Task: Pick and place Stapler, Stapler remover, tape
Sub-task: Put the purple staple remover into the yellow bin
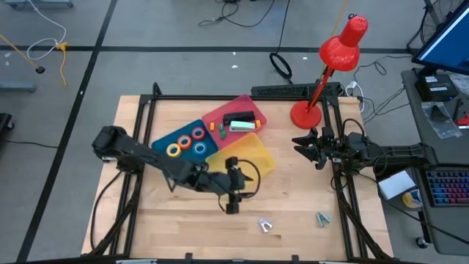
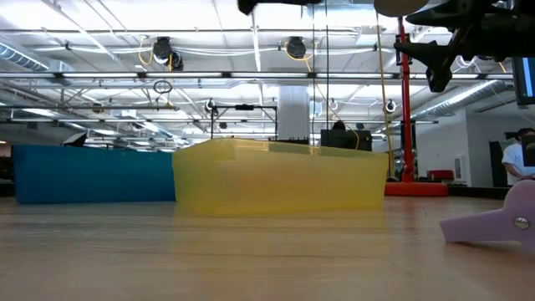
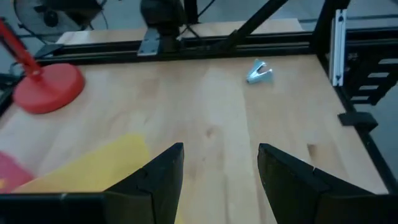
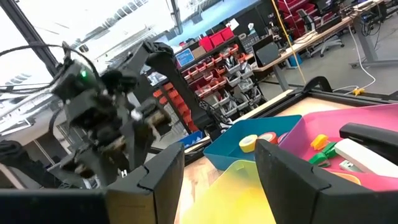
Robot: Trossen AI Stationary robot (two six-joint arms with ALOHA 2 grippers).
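My left gripper (image 1: 232,204) hangs open over bare table just near of the yellow tray (image 1: 245,155), nothing between its fingers (image 3: 158,177). A staple remover (image 3: 259,71) lies on the wood ahead of it, toward the table's right near corner (image 1: 322,218). A second one (image 1: 265,226) lies closer to the near edge. The stapler (image 1: 239,119) lies in the pink tray (image 1: 220,116). Several tape rolls (image 1: 187,142) lie flat in the blue tray (image 1: 165,138). My right gripper (image 1: 309,147) waits open at the table's right edge, raised, empty.
A red desk lamp stands on its round base (image 1: 305,114) at the far right of the table. Black frame rails (image 1: 333,183) run along the table's edges. The yellow tray is empty. In the low view a lilac staple remover (image 2: 501,221) lies at the right, close up.
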